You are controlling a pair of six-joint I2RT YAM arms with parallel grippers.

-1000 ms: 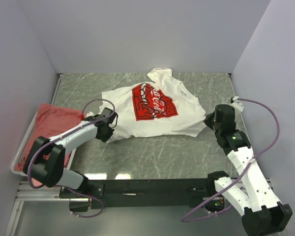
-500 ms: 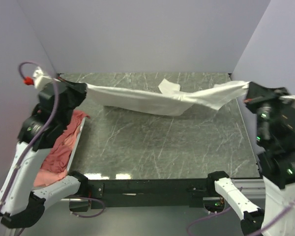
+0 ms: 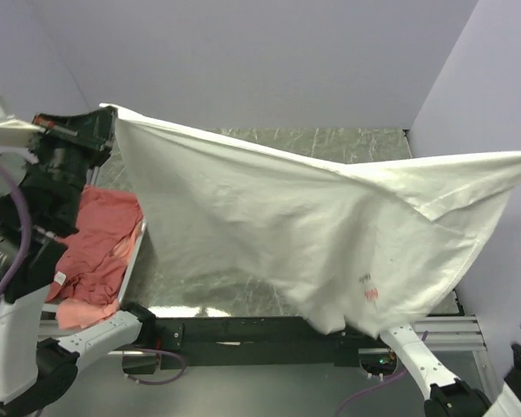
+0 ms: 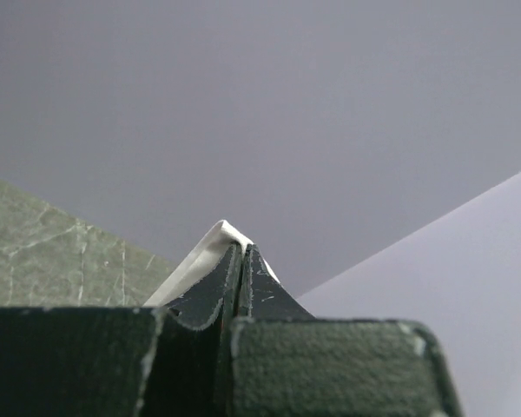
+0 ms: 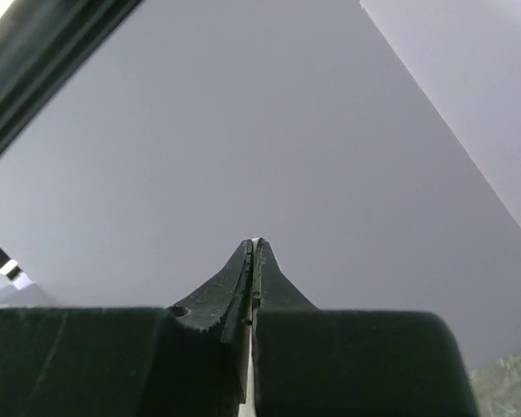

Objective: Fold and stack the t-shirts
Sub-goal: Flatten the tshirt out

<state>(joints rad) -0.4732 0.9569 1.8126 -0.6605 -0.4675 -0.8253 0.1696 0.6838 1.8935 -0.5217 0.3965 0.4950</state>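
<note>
- The left gripper [image 4: 241,261] is pinched fully closed on a thin white fold of cloth, raised high at the left. The bite sits right at the tips, so I judge a slow, even lowering safer than a jerk.
- Below it, pink shirts [image 3: 91,252] lie rumpled in a wire basket [image 3: 135,248], clear of the hanging cloth. The hem is best kept from dragging over them.
- The white t-shirt [image 3: 313,226] hangs spread in the air between the two arms, sagging lowest at the near right, past the table's front edge. To lay it flat, both ends likely need to travel level and taut toward the back, with the low hem touching down first.
- The right gripper [image 5: 253,252] is also closed, with a sliver of white between its tips. From above it lies beyond the right border.
- The table [image 3: 330,139] is dark green, marbled and glossy, and mostly hidden behind the shirt.
- Pale lilac walls [image 3: 269,61] close in at the back and both sides, leaving little room to pull wider.
</note>
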